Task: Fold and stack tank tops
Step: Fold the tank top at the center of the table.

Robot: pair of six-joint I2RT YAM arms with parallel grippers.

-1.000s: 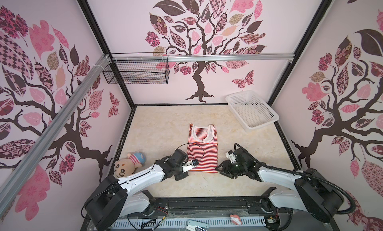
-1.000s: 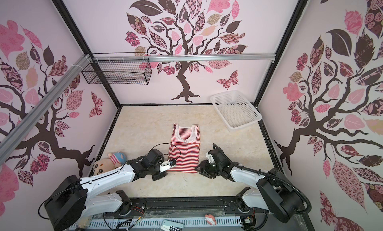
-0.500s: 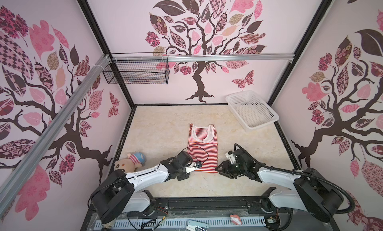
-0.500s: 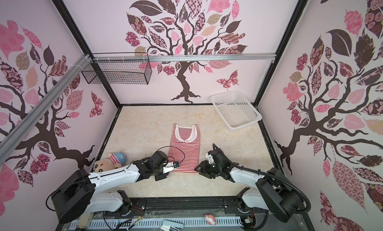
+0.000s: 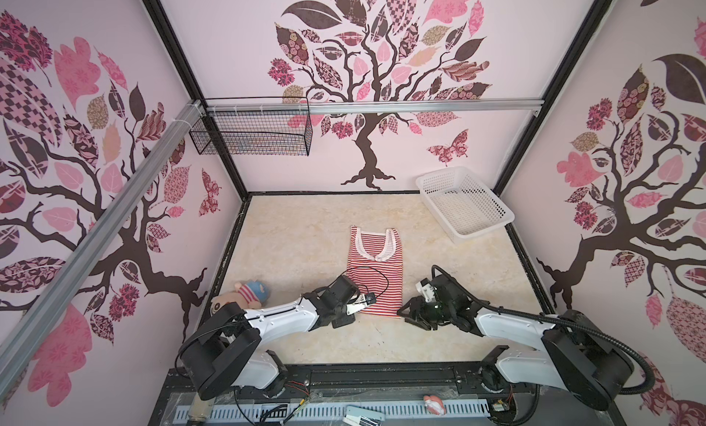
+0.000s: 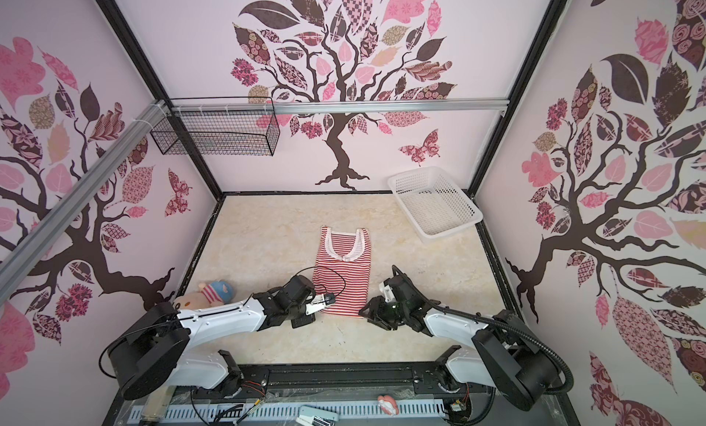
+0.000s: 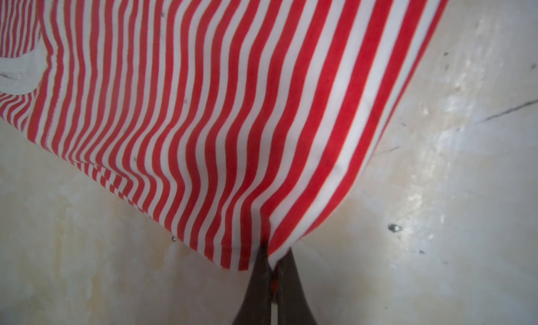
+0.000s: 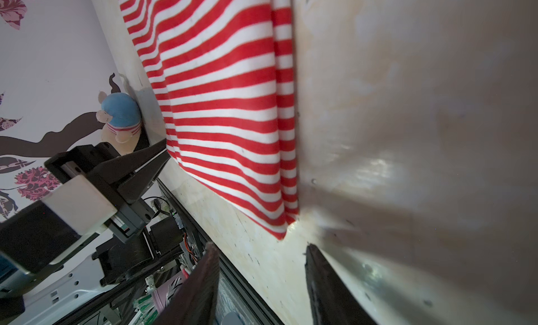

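Observation:
One red-and-white striped tank top [image 5: 376, 269] [image 6: 343, 275] lies flat mid-table, white-trimmed neck toward the back wall. My left gripper [image 5: 361, 303] [image 6: 324, 303] is at its near left hem corner. In the left wrist view the left gripper [image 7: 272, 261] is shut on that corner of the tank top [image 7: 203, 105], and the fabric puckers up toward the fingertips. My right gripper [image 5: 401, 313] [image 6: 363, 312] rests low at the near right corner. The right gripper [image 8: 259, 247] is open, with the tank top's corner [image 8: 281, 234] just ahead of the gap and not between the fingers.
A white perforated basket [image 5: 464, 206] stands at the back right. A plush toy [image 5: 240, 296] lies against the left wall beside my left arm. A black wire basket [image 5: 252, 132] hangs on the back rail. The table [image 5: 301, 233] is pale marble-patterned.
My left gripper slid in to the hem's near left corner and closed on it. The right arm has stayed in place and its jaws stand as wide as before.

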